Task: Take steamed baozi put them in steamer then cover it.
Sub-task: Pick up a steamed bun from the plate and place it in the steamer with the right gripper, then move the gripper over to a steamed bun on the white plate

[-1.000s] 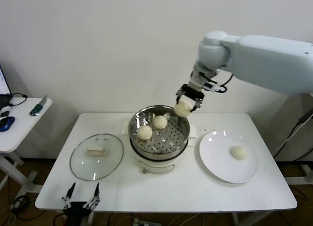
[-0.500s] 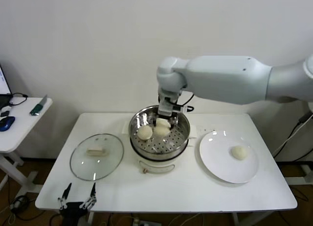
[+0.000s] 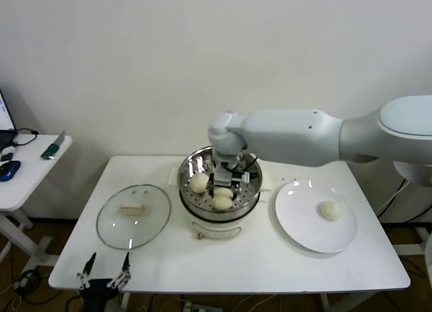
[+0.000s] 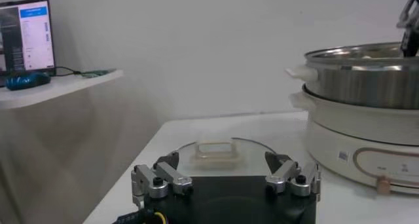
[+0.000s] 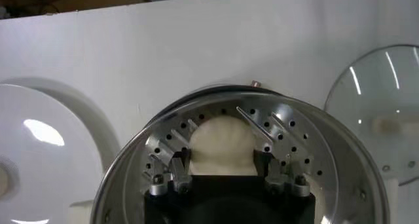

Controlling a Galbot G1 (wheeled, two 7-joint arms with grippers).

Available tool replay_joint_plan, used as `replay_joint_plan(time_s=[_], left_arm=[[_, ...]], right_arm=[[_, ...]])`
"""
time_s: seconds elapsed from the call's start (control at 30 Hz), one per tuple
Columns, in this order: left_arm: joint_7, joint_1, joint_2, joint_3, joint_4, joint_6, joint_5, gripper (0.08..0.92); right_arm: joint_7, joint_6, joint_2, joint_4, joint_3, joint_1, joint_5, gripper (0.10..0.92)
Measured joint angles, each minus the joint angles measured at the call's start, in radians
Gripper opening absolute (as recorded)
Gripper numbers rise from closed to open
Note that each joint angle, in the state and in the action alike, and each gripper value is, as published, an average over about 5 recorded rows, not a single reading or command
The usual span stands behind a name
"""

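The steel steamer (image 3: 251,190) stands on its white cooker base at the table's middle. My right gripper (image 3: 225,188) reaches down inside it, shut on a cream-white baozi (image 3: 222,202) held low over the perforated bottom near the front. In the right wrist view the fingers (image 5: 181,161) press both sides of that baozi (image 5: 221,143). Another baozi (image 3: 198,183) lies at the basket's left. One baozi (image 3: 330,210) lies on the white plate (image 3: 304,224). The glass cover (image 3: 133,215) lies flat on the table to the left. My left gripper (image 3: 102,278) is parked open at the front left edge.
A side table (image 3: 27,170) with a mouse and a green tool stands at the far left. In the left wrist view the cover (image 4: 216,152) lies just beyond my open left gripper (image 4: 226,179), with the steamer (image 4: 366,74) farther right. The wall is close behind.
My right arm swung from above the steamer's rear right rim leftward and down into the basket, carrying the baozi. The left gripper stayed parked.
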Motion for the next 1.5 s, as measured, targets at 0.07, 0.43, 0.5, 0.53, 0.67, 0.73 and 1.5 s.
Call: replay_joint_plan(time_s=[0.07,0.43,0.5,0.53,0.67,0.73,1.5], left_arm=[[0.000,0.000,0.000,0.001,-0.001,0.000,0.000,0.823],[0.000,-0.002,-0.001,0.003,-0.003,0.000,0.000,0.823],[0.000,-0.002,-0.001,0.003,-0.003,0.000,0.000,0.823],[0.000,-0.003,-0.001,0.004,-0.003,0.000,0.000,0.823],[0.000,-0.004,-0.003,0.007,-0.003,0.000,0.003,0.823],[0.000,-0.005,-0.004,0.009,-0.003,0.000,0.004,0.823],[0.004,-0.023,0.003,0.009,0.004,0.005,0.005,0.823]], right_arm=[[0.002,0.000,0.003,-0.006,0.000,-0.008,-0.005,0.645],[0.033,0.003,0.002,-0.020,0.012,-0.024,-0.017,0.804],[0.034,0.006,-0.004,-0.018,0.017,-0.020,-0.010,0.818],[0.033,0.008,-0.008,-0.018,0.019,-0.016,-0.005,0.820],[0.018,0.009,-0.032,-0.022,0.019,0.016,0.031,0.822],[0.005,0.001,-0.051,-0.026,0.013,0.041,0.062,0.823],[-0.002,-0.347,-0.513,-0.098,-0.138,0.132,0.404,0.823]])
